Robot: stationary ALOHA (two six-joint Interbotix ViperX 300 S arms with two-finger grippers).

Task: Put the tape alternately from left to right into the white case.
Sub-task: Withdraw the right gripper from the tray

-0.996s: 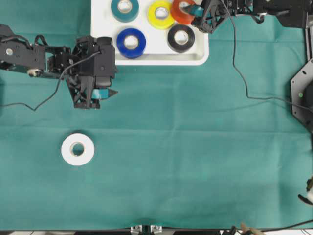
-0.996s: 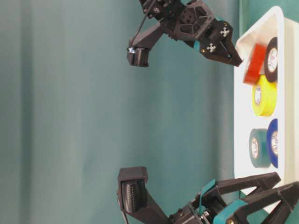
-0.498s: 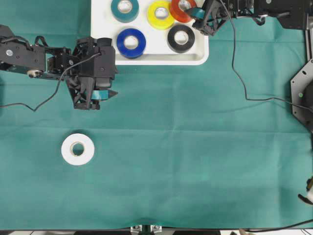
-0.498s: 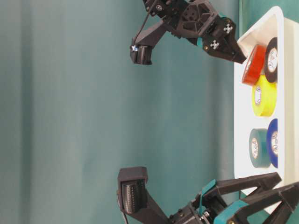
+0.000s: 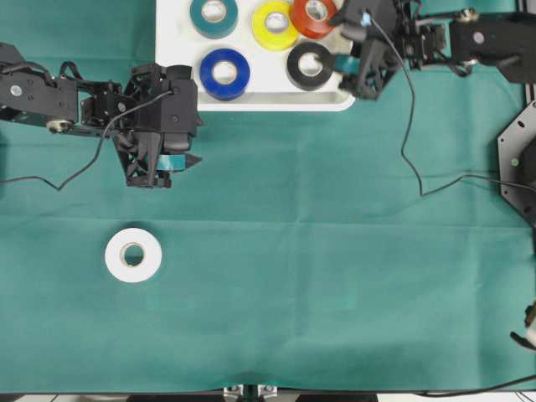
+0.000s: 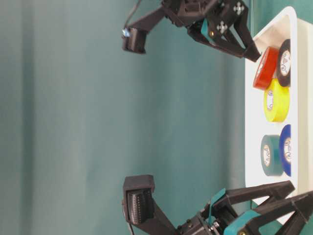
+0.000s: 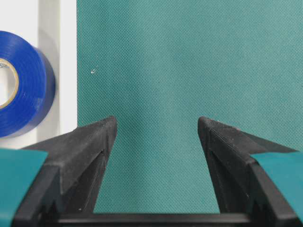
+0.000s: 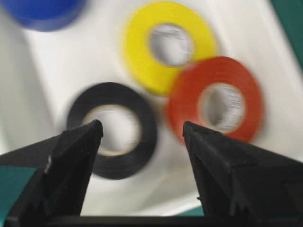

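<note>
- The case sits at the top middle of the green cloth in the overhead view, its upper part cut off by the frame.
- Five rolls lie in it: teal, yellow and red along the back row, blue and black in front.
- The red roll leans: the table-level view shows it tilted, one edge resting on the yellow roll and the black one close against it.
- The white roll lies flat on the cloth, lower left, well apart from the case.
- My right gripper hangs over the case's right front corner, just beside the black roll, the arm reaching in from the right edge of the overhead view.
- Its fingers stand wide and hold nothing; between them my wrist camera sees the black and red rolls, blurred, with the yellow behind.
- From table level this gripper slants down toward the case, its tips above the rim near the red roll.
- My left gripper rests over bare cloth just below the case's left front corner, arm coming in level from the left edge.
- Its fingers are spread wide, empty, with only cloth between them; the blue roll and the case rim show at the left of that wrist view.
</note>
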